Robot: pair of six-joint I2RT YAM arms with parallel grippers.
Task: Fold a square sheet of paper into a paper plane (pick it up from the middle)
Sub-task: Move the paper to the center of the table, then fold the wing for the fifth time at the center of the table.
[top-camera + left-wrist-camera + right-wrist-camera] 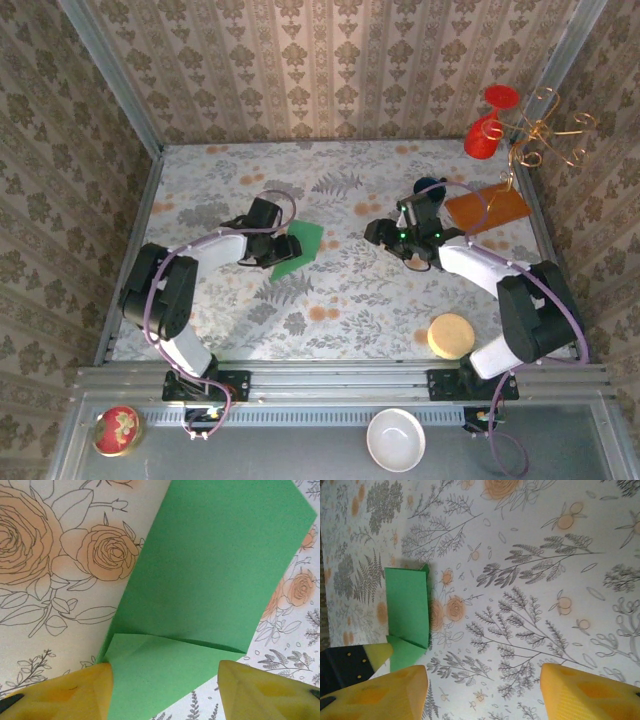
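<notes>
The green sheet of paper (pixel 303 245) lies left of the table's centre, folded into a long rectangle. A small corner flap (pixel 165 672) is turned over at its near end. My left gripper (pixel 165 696) is open and low over that end, one yellow finger (pixel 75 695) at the paper's left edge and the other out over the tablecloth. In the top view the left gripper (pixel 287 247) sits at the paper's left side. My right gripper (pixel 385 235) is open above bare cloth right of centre. Its wrist view shows the paper (pixel 407 605) off to the left, with nothing between its fingers (pixel 395 695).
A blue mug (pixel 430 186) and an orange-brown board (pixel 487 209) sit behind the right arm. A red cup (pixel 483 135) and gold wire stand (pixel 548 140) are at the back right. A round tan disc (pixel 450 335) lies near front right. A white bowl (pixel 395 438) and red tin (pixel 117 430) sit below the rail.
</notes>
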